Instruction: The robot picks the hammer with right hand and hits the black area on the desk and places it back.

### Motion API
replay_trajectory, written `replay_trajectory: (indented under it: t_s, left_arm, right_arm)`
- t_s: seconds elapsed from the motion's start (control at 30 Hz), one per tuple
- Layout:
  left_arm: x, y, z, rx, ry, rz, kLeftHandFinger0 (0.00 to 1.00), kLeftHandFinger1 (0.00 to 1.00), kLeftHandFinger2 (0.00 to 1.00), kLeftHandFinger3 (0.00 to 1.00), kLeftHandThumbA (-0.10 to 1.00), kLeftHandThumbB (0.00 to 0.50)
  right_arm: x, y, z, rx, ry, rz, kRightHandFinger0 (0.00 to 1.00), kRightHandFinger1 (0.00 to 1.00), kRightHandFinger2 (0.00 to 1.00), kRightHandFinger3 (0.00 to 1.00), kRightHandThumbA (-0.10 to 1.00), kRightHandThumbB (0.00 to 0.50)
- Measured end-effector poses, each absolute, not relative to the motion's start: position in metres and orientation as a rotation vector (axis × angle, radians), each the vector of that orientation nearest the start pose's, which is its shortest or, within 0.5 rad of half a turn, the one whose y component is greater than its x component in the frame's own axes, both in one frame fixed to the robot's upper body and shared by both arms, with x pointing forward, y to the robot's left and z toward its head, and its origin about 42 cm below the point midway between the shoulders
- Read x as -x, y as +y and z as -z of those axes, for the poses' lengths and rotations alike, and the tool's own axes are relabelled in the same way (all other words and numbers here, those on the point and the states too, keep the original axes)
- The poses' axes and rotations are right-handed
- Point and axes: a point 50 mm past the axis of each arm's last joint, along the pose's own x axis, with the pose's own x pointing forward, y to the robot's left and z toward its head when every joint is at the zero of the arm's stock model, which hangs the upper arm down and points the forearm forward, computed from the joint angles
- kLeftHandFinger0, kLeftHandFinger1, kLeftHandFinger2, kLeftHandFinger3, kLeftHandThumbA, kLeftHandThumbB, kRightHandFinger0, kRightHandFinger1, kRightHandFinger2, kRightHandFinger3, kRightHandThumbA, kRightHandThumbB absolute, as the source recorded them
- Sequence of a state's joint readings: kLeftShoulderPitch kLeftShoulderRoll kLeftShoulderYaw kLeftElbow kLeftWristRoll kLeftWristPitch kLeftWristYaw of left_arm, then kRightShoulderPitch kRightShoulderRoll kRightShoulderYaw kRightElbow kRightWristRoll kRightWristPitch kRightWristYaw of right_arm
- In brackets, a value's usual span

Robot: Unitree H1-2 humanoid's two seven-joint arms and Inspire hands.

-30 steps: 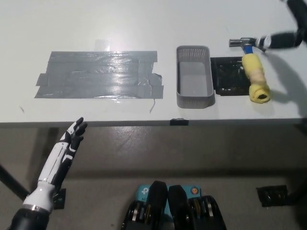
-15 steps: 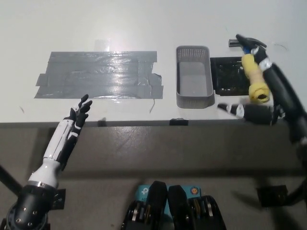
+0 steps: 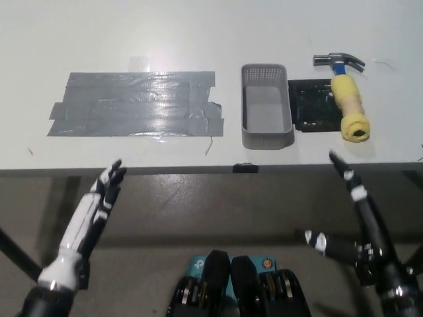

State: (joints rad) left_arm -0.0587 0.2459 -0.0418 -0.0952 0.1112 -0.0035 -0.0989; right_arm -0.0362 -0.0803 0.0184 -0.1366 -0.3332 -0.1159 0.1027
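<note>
The hammer [image 3: 346,96], with a steel head, a blue neck and a yellow padded handle, lies on the white desk [image 3: 198,39] at the far right, its head pointing away from me. A black patch [image 3: 312,105] sits just left of it, partly under the handle. My black right hand [image 3: 350,211] hangs below the desk's front edge, open, fingers spread, holding nothing and well short of the hammer. At the lower left, under the desk edge, my white left hand [image 3: 106,188] rests open.
A grey mesh basket [image 3: 266,105] stands between the black patch and a wide area of grey tape strips [image 3: 135,104] on the desk's left half. The desk's front edge runs across the middle of the picture.
My right hand has left the hammer on the desk and dropped below the front edge. The left hand is back about where it was at first.
</note>
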Motion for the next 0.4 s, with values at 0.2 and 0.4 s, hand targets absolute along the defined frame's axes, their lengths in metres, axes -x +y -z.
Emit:
replay_trajectory:
  t_s: [0.2,0.4]
  left_arm:
    - [-0.291,0.264,-0.136,-0.369,-0.122,0.160,1.00,1.00,1.00,1.00,1.00,0.180]
    - [-0.291,0.263,-0.137,-0.373,-0.132,0.162,1.00,1.00,1.00,1.00,1.00,0.180]
  right_arm:
    - [-0.282,-0.220,-0.135,0.425,-0.252,-0.125,1.00,1.00,1.00,1.00,1.00,0.259]
    - [-0.279,-0.216,-0.131,0.434,-0.271,-0.135,1.00,1.00,1.00,1.00,1.00,0.261]
